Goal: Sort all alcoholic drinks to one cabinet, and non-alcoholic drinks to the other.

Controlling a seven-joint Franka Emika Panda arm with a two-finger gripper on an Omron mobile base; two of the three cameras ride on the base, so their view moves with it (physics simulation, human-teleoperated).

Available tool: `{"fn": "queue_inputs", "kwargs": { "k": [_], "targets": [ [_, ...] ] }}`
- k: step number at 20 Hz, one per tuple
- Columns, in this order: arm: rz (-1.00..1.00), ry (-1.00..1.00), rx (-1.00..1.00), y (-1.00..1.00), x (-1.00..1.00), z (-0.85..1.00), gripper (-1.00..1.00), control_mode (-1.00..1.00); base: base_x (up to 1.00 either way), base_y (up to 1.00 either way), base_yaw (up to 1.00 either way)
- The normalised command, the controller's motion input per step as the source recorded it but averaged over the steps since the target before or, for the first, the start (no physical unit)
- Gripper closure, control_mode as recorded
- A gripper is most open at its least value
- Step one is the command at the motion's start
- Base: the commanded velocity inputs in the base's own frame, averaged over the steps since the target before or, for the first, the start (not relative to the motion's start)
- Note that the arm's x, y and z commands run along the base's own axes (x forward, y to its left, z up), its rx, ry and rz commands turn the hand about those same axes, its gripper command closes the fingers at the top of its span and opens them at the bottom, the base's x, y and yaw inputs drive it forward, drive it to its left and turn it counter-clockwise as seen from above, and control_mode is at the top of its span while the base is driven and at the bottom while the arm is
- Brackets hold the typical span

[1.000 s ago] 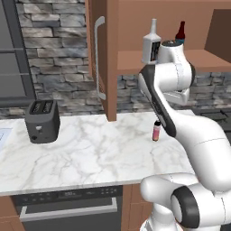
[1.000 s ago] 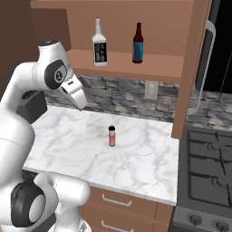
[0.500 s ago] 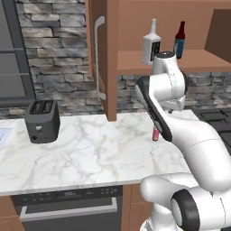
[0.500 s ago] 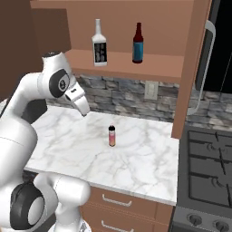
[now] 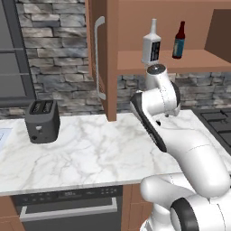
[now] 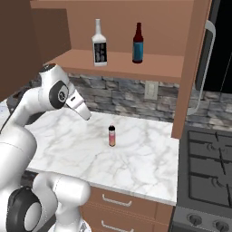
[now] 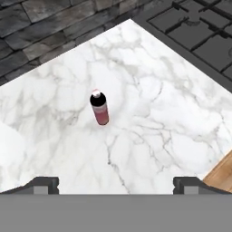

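Two alcoholic drinks stand on the open cabinet shelf: a whitish square bottle [image 5: 152,45] [image 6: 99,45] with a black label, and to its right a slim dark-brown bottle [image 5: 179,41] [image 6: 138,44] with a red cap. A non-alcoholic drink, the tiny pink bottle [image 6: 112,135] [image 7: 99,108] with a black cap, stands upright on the marble counter [image 6: 140,158]. My gripper [image 7: 117,183] is open above the counter. The pink bottle is ahead of its fingertips and well apart from them. Nothing is between the fingers.
A black toaster [image 5: 43,121] sits at the counter's left. The cabinet's doors hang open on both sides [image 5: 101,58] [image 6: 190,68]. A gas stove [image 6: 204,172] [image 7: 190,22] borders the counter on the right. A stone wall runs behind.
The arm has come down from shelf height and swung left over the counter. The gripper stays open. The bottles have not moved.
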Motion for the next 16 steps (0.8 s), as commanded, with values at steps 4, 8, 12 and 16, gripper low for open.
{"fn": "queue_inputs", "kwargs": {
  "k": [4,8,12,16],
  "targets": [
    [-0.11,-0.04,-0.11,0.04,0.40,-0.10,-1.00,-1.00,0.00,0.00,0.00],
    [-0.11,-0.01,-0.11,0.04,0.30,-0.07,-1.00,-1.00,0.00,0.00,0.00],
    [-0.09,0.00,-0.11,0.00,0.23,-0.25,-1.00,-1.00,0.00,0.00,0.00],
    [-0.04,0.00,-0.10,0.00,0.19,-0.34,-1.00,-1.00,0.00,0.00,0.00]
  ]
}}
